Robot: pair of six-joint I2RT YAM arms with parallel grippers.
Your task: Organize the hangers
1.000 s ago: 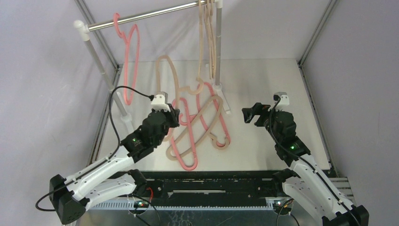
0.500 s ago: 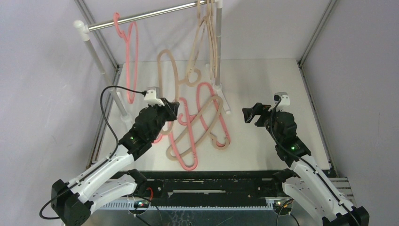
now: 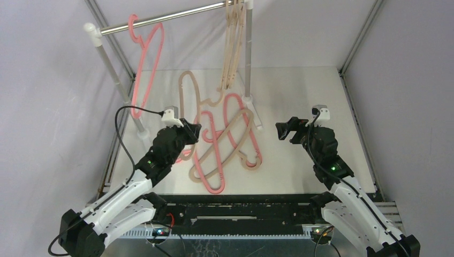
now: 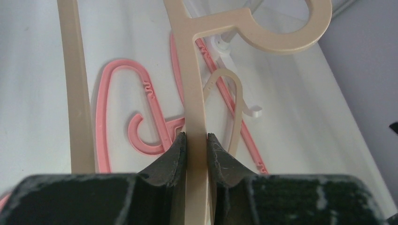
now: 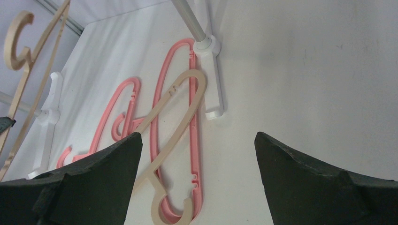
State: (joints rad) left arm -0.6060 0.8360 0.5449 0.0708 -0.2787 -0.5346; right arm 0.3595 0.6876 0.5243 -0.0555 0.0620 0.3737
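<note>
My left gripper (image 3: 193, 130) is shut on the long side bar of a beige hanger (image 3: 187, 91) and holds it tilted up off the table. In the left wrist view the jaws (image 4: 195, 138) pinch that bar, with the hook at the top. Two pink hangers (image 3: 206, 160) and another beige hanger (image 3: 238, 140) lie crossed on the white table. A pink hanger (image 3: 143, 59) hangs at the rail's left end and beige hangers (image 3: 231, 48) at its right end. My right gripper (image 3: 284, 130) is open and empty, right of the pile; the right wrist view (image 5: 197, 140) shows the lying beige hanger (image 5: 174, 105).
The silver rail (image 3: 171, 16) runs across the back on two posts, the left post (image 3: 115, 75) and the right post (image 3: 248, 53), each with a white foot (image 3: 256, 116) on the table. Grey walls close in both sides.
My left gripper rose with the beige hanger, then settled a little lower and to the left. The hangers on the rail swung. The right arm has not moved.
</note>
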